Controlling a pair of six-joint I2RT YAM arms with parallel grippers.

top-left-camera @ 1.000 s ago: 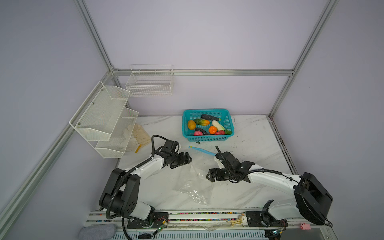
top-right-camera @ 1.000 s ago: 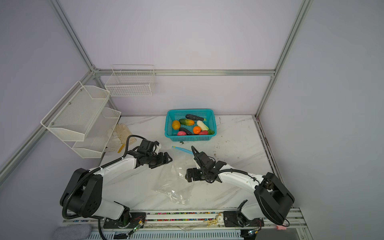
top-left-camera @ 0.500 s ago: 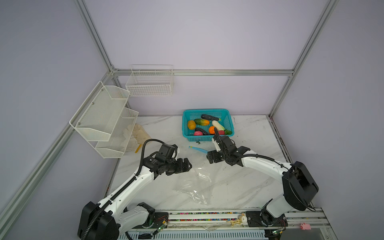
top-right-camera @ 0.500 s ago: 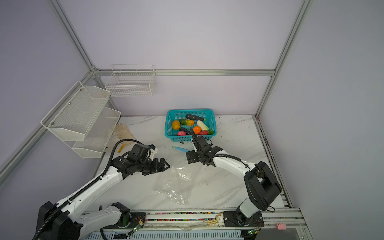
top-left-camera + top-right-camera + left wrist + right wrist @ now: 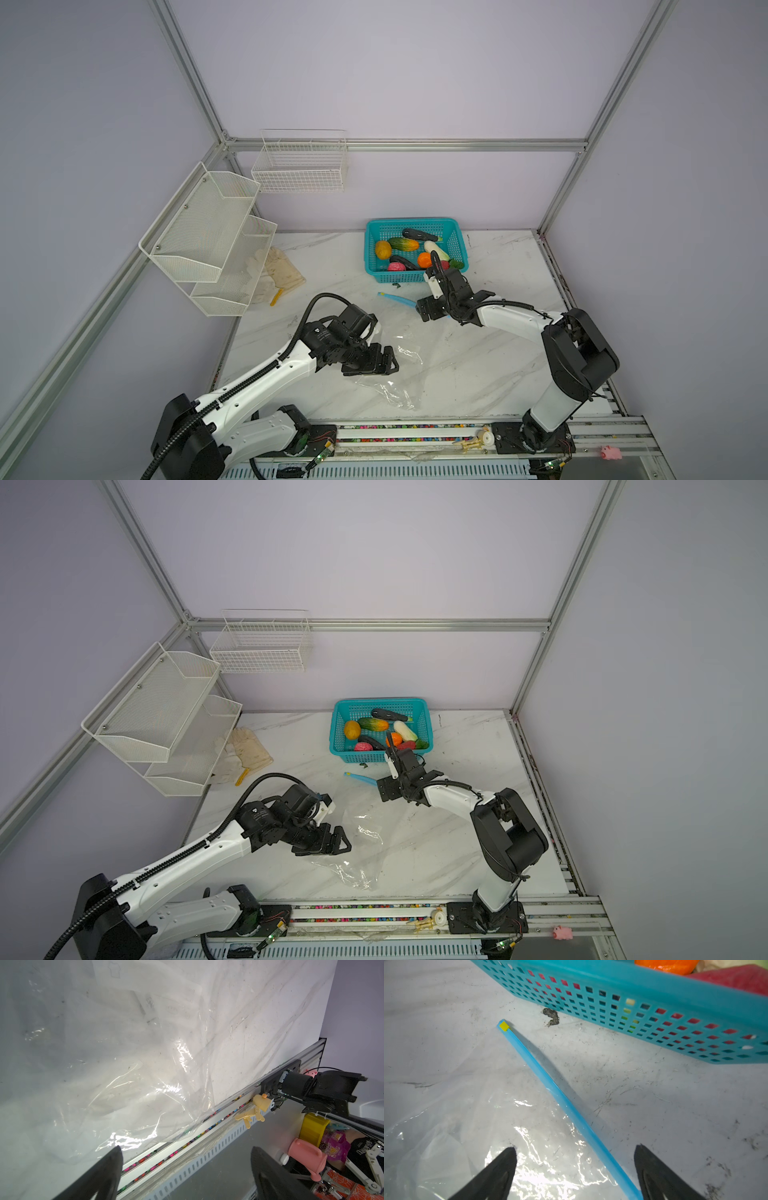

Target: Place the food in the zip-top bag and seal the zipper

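The clear zip-top bag lies crumpled flat on the marble table. Its light-blue zipper runs along the far edge, with a yellow slider tab at the end away from me. My right gripper hangs open over the zipper's near end, the strip passing between its fingers. My left gripper is open and empty above the bag's front-left part. The food sits in the teal basket: white radish, orange, mango, cucumber, eggplant.
White mesh shelves hang on the left wall and a wire basket on the back wall. Pale gloves lie under the shelves. A metal rail borders the table's front edge. A dark scrap lies before the basket.
My left gripper has moved toward the table's front, over the bag. My right gripper moved back toward the basket to the zipper, then stayed there.
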